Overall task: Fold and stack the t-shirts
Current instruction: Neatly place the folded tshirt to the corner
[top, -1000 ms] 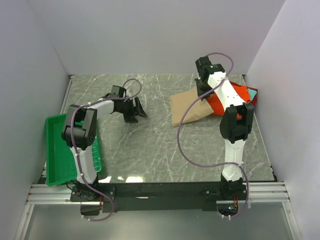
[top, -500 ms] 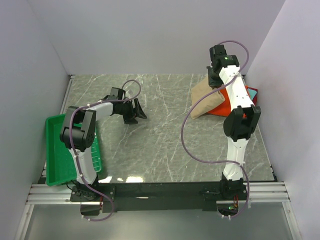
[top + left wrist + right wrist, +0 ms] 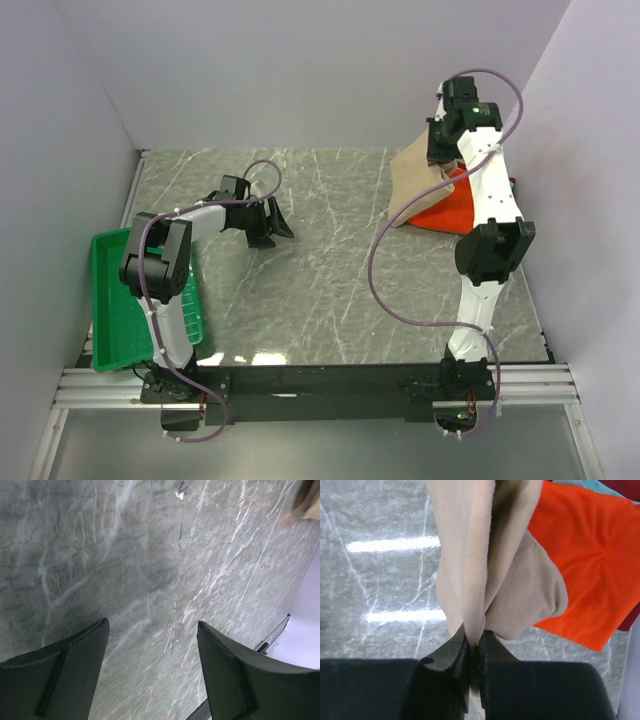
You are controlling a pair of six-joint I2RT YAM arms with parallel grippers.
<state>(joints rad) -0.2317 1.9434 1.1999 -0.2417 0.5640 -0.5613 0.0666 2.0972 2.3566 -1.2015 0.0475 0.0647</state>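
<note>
The right gripper (image 3: 474, 647) has its jaws pressed together on a pinched fold of the tan shirt (image 3: 470, 555), with no gap visible between them. In the top view this gripper (image 3: 436, 155) is raised over the 2 o'clock corner of the table (image 3: 320, 300), and the tan shirt (image 3: 412, 185) hangs from it in a loose drape. Its lower end reaches the orange shirt (image 3: 440, 212), which lies flat beneath. Slivers of teal (image 3: 577, 484) and dark red (image 3: 626, 489) cloth show past the orange shirt (image 3: 580, 565), so this corner looks like the heap awaiting folding. The high grip probably serves to bring the tan shirt over to that heap, away from the bare stone nearer the centre. The left gripper (image 3: 272, 228) sits low at about 10 o'clock from the table's centre, spread wide (image 3: 152, 630) with only marble between its fingers. It seems parked there, ready to take a second corner. The tray (image 3: 115, 300) sits at 8 o'clock, beside the left arm.
</note>
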